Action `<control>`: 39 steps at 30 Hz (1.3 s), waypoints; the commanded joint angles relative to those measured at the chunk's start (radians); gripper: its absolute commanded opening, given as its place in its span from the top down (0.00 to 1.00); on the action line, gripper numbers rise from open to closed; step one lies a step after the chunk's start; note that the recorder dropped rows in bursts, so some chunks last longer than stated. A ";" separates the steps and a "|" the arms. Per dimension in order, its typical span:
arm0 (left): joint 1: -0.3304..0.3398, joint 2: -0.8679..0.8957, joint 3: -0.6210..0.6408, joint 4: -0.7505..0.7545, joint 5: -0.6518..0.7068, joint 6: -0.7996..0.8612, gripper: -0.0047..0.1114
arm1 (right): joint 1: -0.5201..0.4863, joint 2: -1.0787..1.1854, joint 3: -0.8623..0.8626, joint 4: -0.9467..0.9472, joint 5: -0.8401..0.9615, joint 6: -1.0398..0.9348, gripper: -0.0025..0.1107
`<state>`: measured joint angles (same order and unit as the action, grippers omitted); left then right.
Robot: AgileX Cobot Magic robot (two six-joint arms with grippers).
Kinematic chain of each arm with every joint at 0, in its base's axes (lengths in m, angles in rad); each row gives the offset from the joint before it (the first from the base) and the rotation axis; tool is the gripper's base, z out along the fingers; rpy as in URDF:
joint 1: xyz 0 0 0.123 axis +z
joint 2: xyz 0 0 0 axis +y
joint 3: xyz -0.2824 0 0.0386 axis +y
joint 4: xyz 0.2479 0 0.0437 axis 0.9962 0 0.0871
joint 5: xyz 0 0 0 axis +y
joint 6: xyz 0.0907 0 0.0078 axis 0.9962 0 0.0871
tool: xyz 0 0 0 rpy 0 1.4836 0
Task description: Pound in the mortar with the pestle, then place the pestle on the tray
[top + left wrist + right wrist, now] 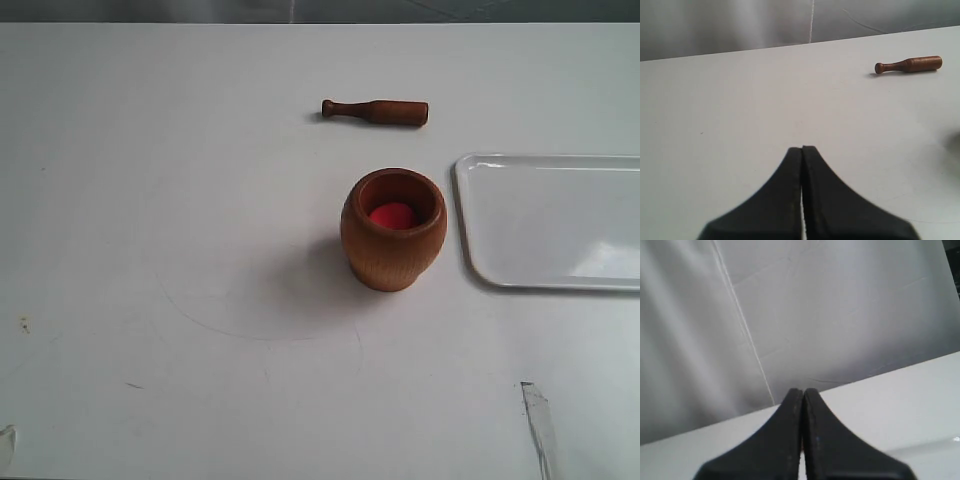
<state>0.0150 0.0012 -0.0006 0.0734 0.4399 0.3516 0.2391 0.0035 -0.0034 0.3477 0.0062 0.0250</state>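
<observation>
The flat white tabletop (150,200) carries every item of the task. The glossy white rectangular tray (550,220) with rounded corners and a low rim lies against the right edge, about midway between the near and far edges, and holds nothing. The rounded barrel-shaped mortar of light brown wood (392,250) stands upright near the table centre, just beside the tray's left rim but apart from it; a rounded red item (393,215) sits in its bowl. The small dark reddish-brown wooden pestle (378,111) lies flat between the mortar and the far edge, parallel to that edge, knobbed handle toward the left edge and thick end toward the right edge. The left gripper (802,148) and the right gripper (803,391) each have their jaws pressed together on nothing, both well apart from the pestle. The step in hand appears to be pestle pickup. Recommended procedure: part the jaws before descending, approach from above, set the fingers across the thin handle section, and leave the thick end free for pounding
</observation>
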 commanded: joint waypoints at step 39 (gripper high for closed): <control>-0.008 -0.001 0.001 -0.007 -0.003 -0.008 0.96 | -0.007 1.215 -1.322 -0.205 0.659 -0.454 0.98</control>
<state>0.0150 0.0012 -0.0006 0.0734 0.4399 0.3516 0.2391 1.1076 -1.2175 0.0167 0.5653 -0.2836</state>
